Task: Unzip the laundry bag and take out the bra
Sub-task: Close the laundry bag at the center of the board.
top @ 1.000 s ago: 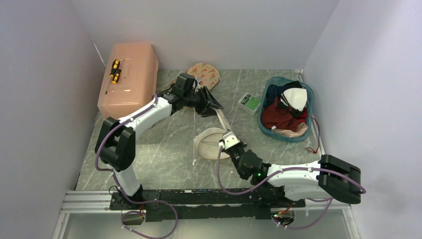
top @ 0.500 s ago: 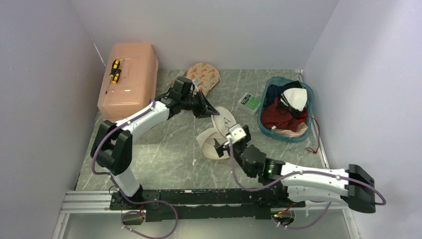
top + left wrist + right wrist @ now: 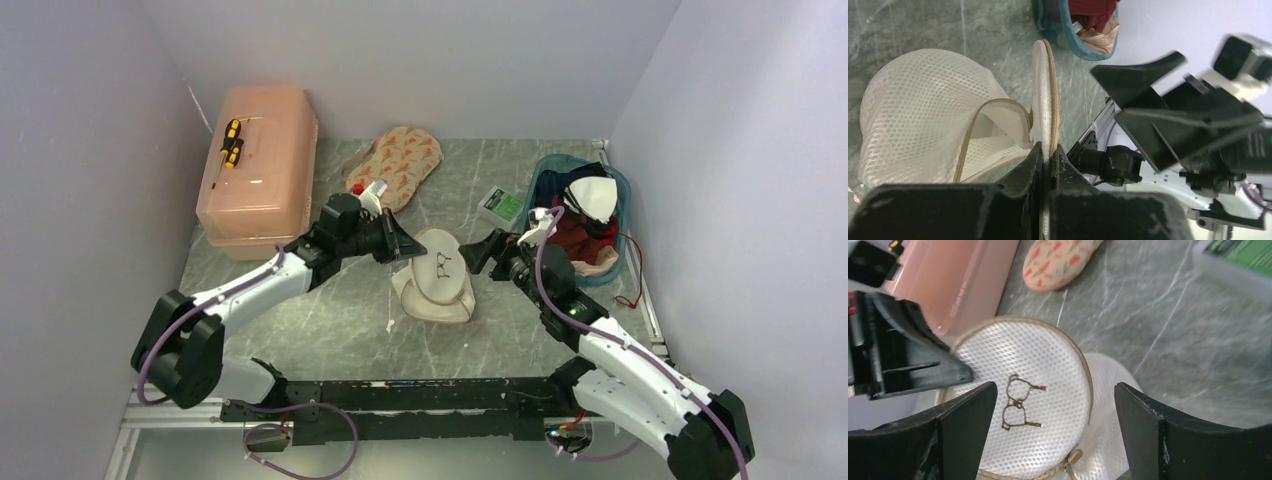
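The laundry bag lies mid-table, white mesh with a cream rim. Its round lid with the small bra icon stands lifted off the body. My left gripper is shut on the lid's rim, which shows edge-on in the left wrist view above the mesh body. Just right of the bag, my right gripper is open and faces the lid with nothing between its fingers. The zipper pull hangs at the lid's lower edge. The bra lies in the basket.
A pink box carrying a yellow screwdriver sits at the back left. Behind the bag lies a beige piece with orange marks. A green-labelled packet and a teal basket of clothes are at the right.
My right gripper opened, let go of the lid and swung to the bag's right side. My left gripper shut on the lid's rim and drew nearer, leaving the lid tilted up.
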Tool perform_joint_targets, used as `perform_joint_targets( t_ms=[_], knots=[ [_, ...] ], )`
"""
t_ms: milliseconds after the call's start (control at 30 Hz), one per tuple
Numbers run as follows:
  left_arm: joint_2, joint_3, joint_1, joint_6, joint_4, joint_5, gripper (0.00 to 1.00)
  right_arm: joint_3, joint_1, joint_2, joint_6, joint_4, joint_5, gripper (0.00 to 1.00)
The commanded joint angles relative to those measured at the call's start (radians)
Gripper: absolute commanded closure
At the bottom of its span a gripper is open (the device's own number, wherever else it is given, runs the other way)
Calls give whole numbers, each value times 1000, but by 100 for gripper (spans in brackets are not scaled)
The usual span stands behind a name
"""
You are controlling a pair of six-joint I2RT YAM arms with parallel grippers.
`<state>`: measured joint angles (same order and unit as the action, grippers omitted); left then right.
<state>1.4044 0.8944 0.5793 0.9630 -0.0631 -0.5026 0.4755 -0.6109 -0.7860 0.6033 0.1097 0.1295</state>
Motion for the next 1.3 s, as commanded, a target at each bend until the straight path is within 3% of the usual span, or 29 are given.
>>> perform_joint_targets(
  t_ms=[0,200,433,733,1267],
  knots=[
    [-98,-98,43,-67,-233,78,97,-43,103,-55,223,26,-318,10],
    [-143,-243,90,-30,-373,122,97,-85,159,-101,246,54,-450,12],
    [-152,-325,146,-47,-417,176,97,-120,164,-58,193,-33,-431,13],
    [-138,-418,179,-28,-475,201,97,-162,167,-136,179,39,-424,18],
    [126,-198,184,-210,-235,482,97,-145,164,-223,143,89,-367,27]
  ],
)
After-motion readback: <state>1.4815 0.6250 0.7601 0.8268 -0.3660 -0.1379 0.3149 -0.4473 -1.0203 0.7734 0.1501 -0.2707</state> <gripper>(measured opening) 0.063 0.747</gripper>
